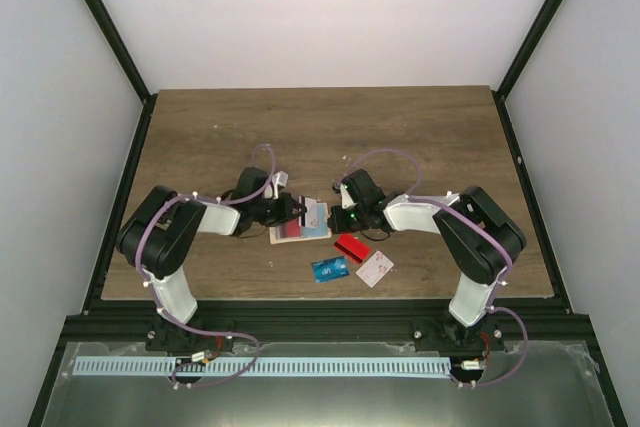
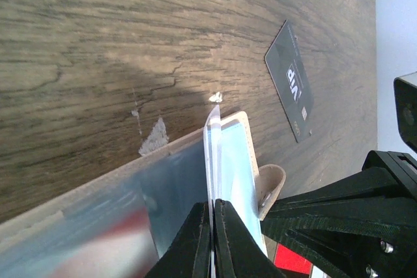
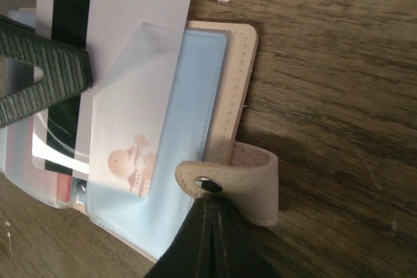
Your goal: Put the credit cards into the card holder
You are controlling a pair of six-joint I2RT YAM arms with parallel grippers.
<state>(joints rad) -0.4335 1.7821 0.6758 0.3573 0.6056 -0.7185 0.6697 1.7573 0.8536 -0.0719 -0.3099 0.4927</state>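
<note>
Since the left fingers (image 2: pixel 192 247) pinch the striped card (image 3: pixel 137 4), half under a clear sleeve (image 3: pixel 138 89) of the card holder (image 3: pixel 240 63) at frame centre, and the right fingers (image 3: pixel 225 252) clamp its snap tab (image 3: pixel 254 180), a skewed push could buckle the sleeve.

Soft, even light fills the overhead view, leaving faint shadows on the table (image 1: pixel 320 127). The left wrist view blurs toward its lower edge, with a broad shadow; the right wrist view is sharper.
</note>
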